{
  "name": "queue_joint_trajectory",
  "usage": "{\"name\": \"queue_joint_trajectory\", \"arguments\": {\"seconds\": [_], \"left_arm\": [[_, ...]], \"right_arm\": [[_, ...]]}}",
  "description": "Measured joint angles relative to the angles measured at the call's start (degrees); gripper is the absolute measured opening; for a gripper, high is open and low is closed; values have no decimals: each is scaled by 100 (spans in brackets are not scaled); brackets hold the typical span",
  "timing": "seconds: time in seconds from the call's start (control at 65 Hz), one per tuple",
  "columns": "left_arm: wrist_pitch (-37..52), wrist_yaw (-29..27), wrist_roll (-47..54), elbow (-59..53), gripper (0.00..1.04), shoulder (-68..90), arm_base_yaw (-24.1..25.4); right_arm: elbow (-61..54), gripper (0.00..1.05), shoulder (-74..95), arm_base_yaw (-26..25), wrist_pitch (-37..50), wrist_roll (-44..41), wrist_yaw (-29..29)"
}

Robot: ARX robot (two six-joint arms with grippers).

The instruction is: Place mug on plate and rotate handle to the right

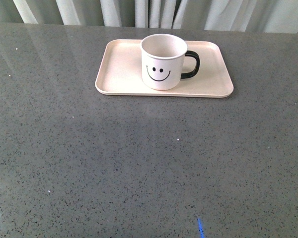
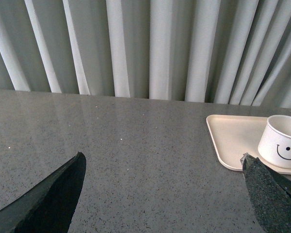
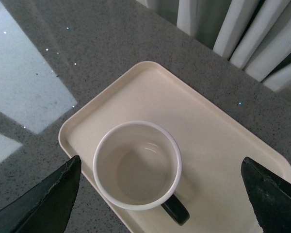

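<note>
1. While the mug (image 1: 163,62) stood upright on the plate (image 1: 121,74), its smiley face looked toward me in the front view.
2. The handle (image 1: 190,65) stuck out to the right of the mug, a black glossy loop over the pale pink surface.
3. The mug sat about midway along the plate, nearer the near rim than the far one, with bare tray on both sides of it.
4. The plate lay flat on the grey speckled table (image 1: 139,163), toward the far edge, just before the pale curtain (image 1: 154,12).
5. Neither of my arms showed in the front view.
6. My left pincer (image 2: 162,194) was released, its two dark fingers (image 2: 48,199) spread wide apart over bare table, with nothing between them.
7. From that wrist I saw the mug and the left end of the plate off to the right, well apart from my left fingers.
8. My right pincer (image 3: 160,194) was also released, hovering above the mug, its dark fingertips (image 3: 43,204) far apart on either side of the plate and touching nothing.
9. From that wrist I looked straight down into the mug (image 3: 137,165), which was empty inside, its handle (image 3: 175,209) showing below the rim.
10. A small blue mark (image 1: 201,228) lay on the near table, right of centre.
</note>
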Motion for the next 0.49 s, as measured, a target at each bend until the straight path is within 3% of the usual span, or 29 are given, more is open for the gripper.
{"name": "queue_joint_trajectory", "arguments": {"seconds": [0.108,0.138,0.185,0.231,0.323,0.492], "left_arm": [[0,0,0,0,96,0,0],[0,0,0,0,96,0,0],[-2,0,0,0,96,0,0],[-2,0,0,0,96,0,0],[-2,2,0,0,96,0,0],[-2,2,0,0,96,0,0]], "right_arm": [[-31,96,-90,0,28,0,-2],[-354,91,-166,39,780,271,656],[-1384,79,-391,90,2865,905,2153],[-2323,69,-671,79,4256,1296,2868],[-3661,49,-1357,-37,5737,1617,2979],[-4983,21,-2221,-181,6334,1755,2876]]}}
